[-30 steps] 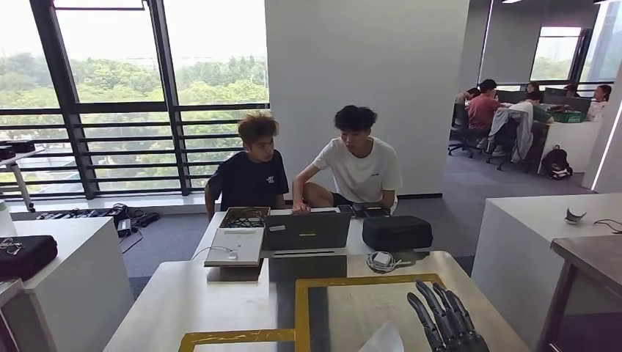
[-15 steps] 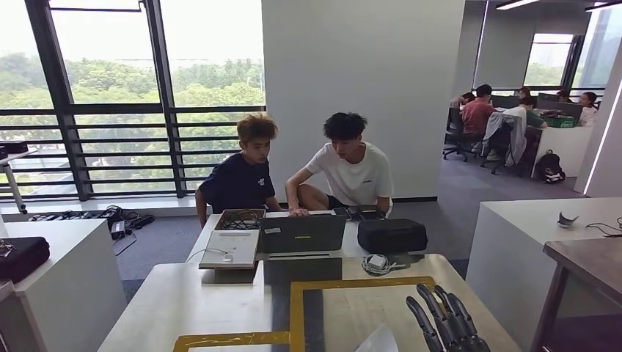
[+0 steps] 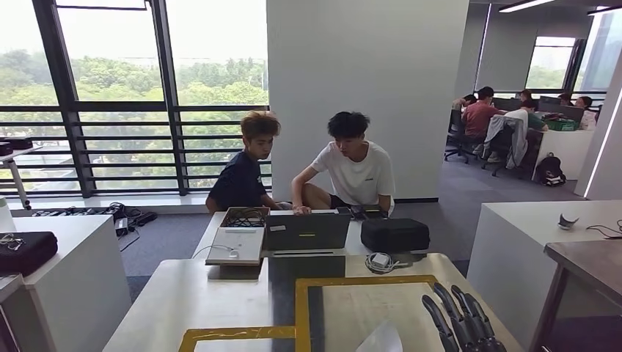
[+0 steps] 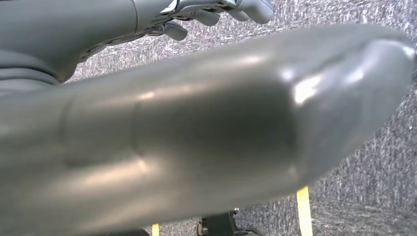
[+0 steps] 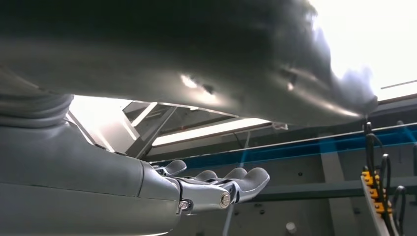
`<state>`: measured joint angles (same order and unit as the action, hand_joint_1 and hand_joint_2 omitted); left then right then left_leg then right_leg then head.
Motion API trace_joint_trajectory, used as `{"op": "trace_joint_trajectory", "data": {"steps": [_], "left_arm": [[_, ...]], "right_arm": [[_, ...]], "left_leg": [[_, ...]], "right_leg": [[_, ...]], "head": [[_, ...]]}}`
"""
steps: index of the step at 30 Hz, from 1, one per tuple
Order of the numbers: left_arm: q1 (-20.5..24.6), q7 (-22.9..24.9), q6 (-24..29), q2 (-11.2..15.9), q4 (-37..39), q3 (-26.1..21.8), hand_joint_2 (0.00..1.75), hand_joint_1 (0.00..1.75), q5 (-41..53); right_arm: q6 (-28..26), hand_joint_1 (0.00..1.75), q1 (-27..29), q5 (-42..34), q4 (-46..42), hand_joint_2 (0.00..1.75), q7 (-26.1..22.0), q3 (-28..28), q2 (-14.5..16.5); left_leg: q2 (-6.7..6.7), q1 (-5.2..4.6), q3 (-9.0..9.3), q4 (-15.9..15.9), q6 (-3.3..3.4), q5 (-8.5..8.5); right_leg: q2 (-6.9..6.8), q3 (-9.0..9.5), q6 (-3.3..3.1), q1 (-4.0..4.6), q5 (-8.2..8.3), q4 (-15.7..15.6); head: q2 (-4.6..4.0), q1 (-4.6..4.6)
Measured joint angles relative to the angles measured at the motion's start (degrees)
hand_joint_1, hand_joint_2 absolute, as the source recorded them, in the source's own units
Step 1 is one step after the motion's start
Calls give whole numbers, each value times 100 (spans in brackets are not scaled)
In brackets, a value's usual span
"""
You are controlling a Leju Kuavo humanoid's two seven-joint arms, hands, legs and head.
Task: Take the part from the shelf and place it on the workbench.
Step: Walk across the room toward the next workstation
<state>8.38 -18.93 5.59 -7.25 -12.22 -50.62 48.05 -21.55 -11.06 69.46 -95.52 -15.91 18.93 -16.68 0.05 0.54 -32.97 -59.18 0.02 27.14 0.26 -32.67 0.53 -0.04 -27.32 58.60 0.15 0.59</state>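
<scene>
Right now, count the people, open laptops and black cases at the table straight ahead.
People: 2
Open laptops: 1
Black cases: 1
Total: 4

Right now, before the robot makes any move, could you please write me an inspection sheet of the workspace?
Surface: pale workbench with a yellow tape frame.
Job's things: a pale piece at the near edge; cannot tell if it is the part.
Clutter: laptop, black case, white box, tray of wires.
Hands: right hand over the workbench, fingers apart, holding nothing; left hand above grey carpet, nothing seen in it.
Cables: white charger with cord; floor cables by the window.
Surroundings: two people seated behind the laptop; others at far desks.
</scene>
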Motion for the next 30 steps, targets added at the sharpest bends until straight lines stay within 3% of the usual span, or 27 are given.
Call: {"op": "trace_joint_trajectory", "data": {"steps": [2,4,7,8,9,10,13,14,17,19,22,23,24,25,28,30], "left_arm": [[0,0,0,-1,1,1,0,0,-1],[1,0,1,-3,2,3,0,0,1],[0,0,2,2,2,11,0,0,5],[-1,0,3,7,1,16,0,0,5],[0,-1,3,14,1,24,0,0,5],[1,-5,3,19,-2,32,0,0,5],[20,-20,3,30,-7,44,0,0,2],[26,-22,3,30,-7,45,0,0,-2],[29,-27,3,32,-7,45,0,0,-12],[34,-34,4,36,-9,45,0,0,-16],[30,-40,7,43,-11,46,0,0,-14],[28,-39,9,43,-11,46,0,0,-12],[27,-37,13,43,-10,47,0,0,-9],[27,-36,19,43,-10,48,0,0,-5],[28,-31,34,40,-11,61,0,0,32],[32,-31,37,40,-13,83,0,0,77]], "right_arm": [[-1,0,2,0,-27,0,1,-8,-7],[-9,0,8,1,-58,0,0,-9,-9],[-21,0,54,9,-81,0,3,-9,-9],[-21,0,78,13,-86,0,4,-10,-9],[-20,0,98,16,-93,0,7,-12,-9],[-17,0,112,18,-104,0,9,-17,-9],[-3,0,120,13,-159,0,11,-45,-17],[1,0,121,4,-180,0,3,-53,-22],[4,0,127,-38,-213,0,-22,-77,-51],[7,0,120,-69,-214,0,-54,-107,-80],[13,0,97,-124,-211,0,-107,-133,-112],[13,0,93,-134,-209,0,-115,-134,-116],[12,0,89,-140,-207,0,-119,-134,-118],[12,0,82,-140,-206,0,-117,-135,-118],[28,0,20,-92,-209,0,-82,-134,-112],[53,0,-8,-29,-212,0,-34,-133,-104]], "left_leg": [[-2,2,-16,1,-68,-2],[-6,5,-136,-260,-126,211],[-6,24,-545,-1287,-186,788],[-6,28,-611,-1501,-198,858],[-5,33,-572,-1502,-206,819],[-5,41,-420,-1274,-210,684],[-18,52,185,-186,-183,308],[-28,46,255,-24,-146,280],[-34,25,210,4,11,229],[-21,35,174,16,100,158],[-12,17,71,9,158,73],[-11,4,37,3,166,51],[-11,-10,8,-2,170,32],[-14,-23,-12,-5,171,15],[-22,-58,-37,-8,143,-30],[-18,-61,-56,-2,86,-68]], "right_leg": [[-4,-11,-70,-23,55,-48],[-18,-23,-143,-60,118,-106],[-34,-98,-178,-67,171,-108],[-36,-127,-172,-69,188,-103],[-36,-152,-159,-74,205,-96],[-35,-173,-142,-83,221,-87],[-27,-230,-60,-82,251,-23],[-24,-246,-23,-73,264,-11],[-14,-271,94,-84,317,-26],[-13,-381,148,-97,123,207],[-14,-799,182,-93,-516,1287],[-14,-884,178,-88,-621,1556],[-14,-866,161,-83,-621,1621],[-14,-723,129,-71,-518,1435],[-25,-20,-21,2,-128,255],[-41,111,-75,46,-69,-37]], "head": [[0,-1],[0,-14],[0,-27],[0,-28],[0,-28],[0,-29],[0,-29],[0,-26],[0,-18],[0,-9],[0,3],[0,4],[0,5],[0,5],[0,3],[0,2]]}}
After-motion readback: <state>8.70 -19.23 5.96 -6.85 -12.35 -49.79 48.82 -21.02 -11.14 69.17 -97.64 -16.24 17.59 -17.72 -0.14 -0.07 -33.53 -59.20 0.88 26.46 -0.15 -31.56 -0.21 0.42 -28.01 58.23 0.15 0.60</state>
